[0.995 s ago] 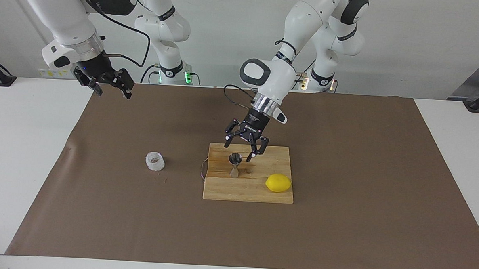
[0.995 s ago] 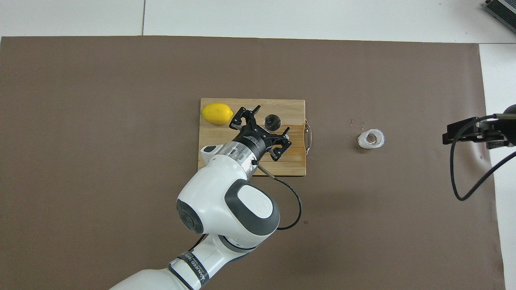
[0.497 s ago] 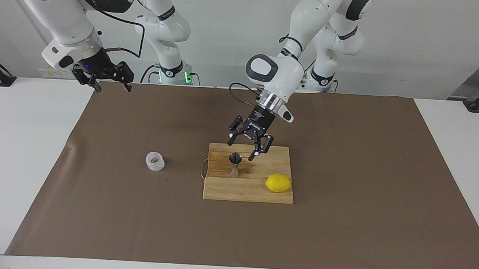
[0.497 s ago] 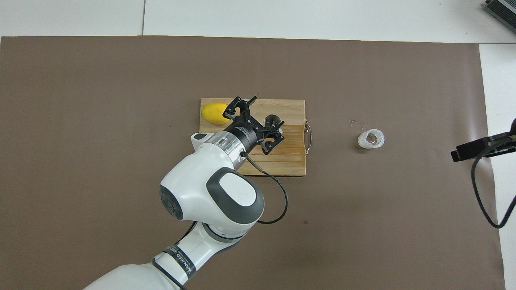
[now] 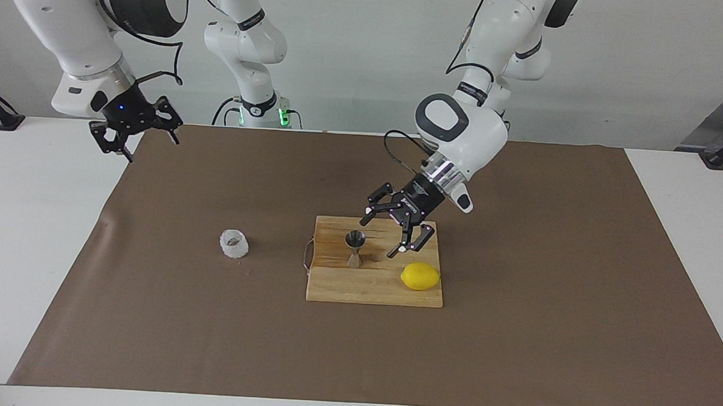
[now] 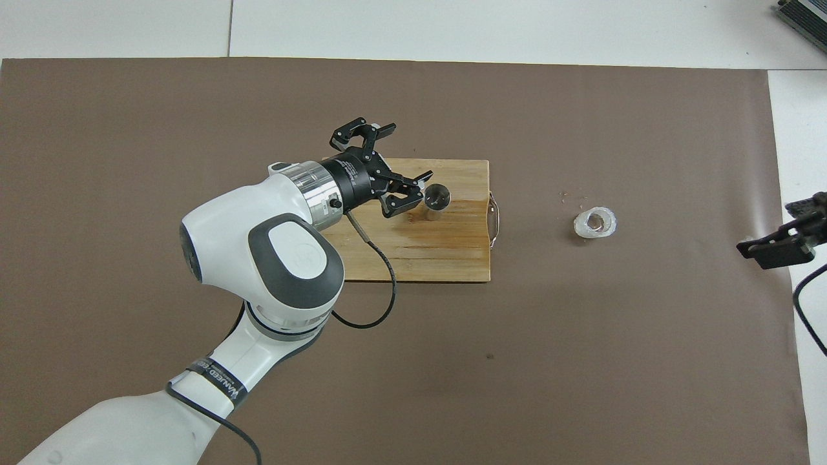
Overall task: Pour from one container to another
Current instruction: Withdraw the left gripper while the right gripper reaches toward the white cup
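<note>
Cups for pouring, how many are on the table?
2. The small bumpy white cup sits on the brown paper toward the right arm's end. The shiny steel hourglass jigger stands upright on the wooden cutting board, beside the yellow lemon.

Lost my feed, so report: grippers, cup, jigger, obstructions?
Left gripper open over board, beside upright jigger. Right gripper open, moving at mat's edge. White cup untouched. Lemon close by.
</note>
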